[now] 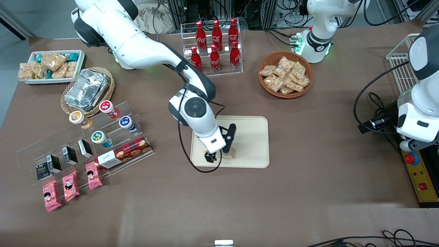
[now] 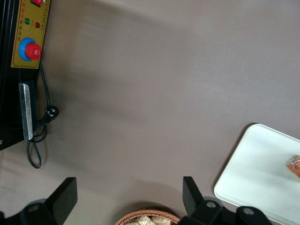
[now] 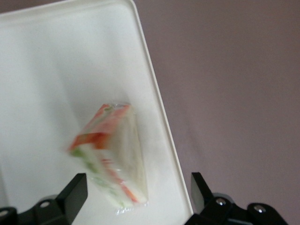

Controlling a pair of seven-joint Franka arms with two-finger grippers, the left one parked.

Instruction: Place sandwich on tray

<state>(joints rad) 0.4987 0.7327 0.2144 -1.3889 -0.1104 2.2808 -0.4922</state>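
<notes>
The sandwich (image 3: 112, 154), a clear-wrapped wedge with orange-red and green filling, lies on the cream tray (image 3: 51, 61) close to the tray's rim. My right gripper (image 3: 138, 190) is open, well above the sandwich, with its fingers spread to either side and not touching it. In the front view the gripper (image 1: 219, 156) hangs over the tray (image 1: 253, 137) near the edge closest to the camera. It hides most of the sandwich (image 1: 231, 153). The left wrist view shows a corner of the tray (image 2: 262, 173) and a bit of the sandwich (image 2: 295, 166).
A rack of cola bottles (image 1: 214, 44) and a wicker basket of cracker packets (image 1: 285, 74) stand farther from the camera than the tray. An acrylic stand with cups and boxes (image 1: 99, 137), pink packets (image 1: 70, 185), a foil-tray basket (image 1: 87, 91) and a white snack bin (image 1: 51, 67) lie toward the working arm's end.
</notes>
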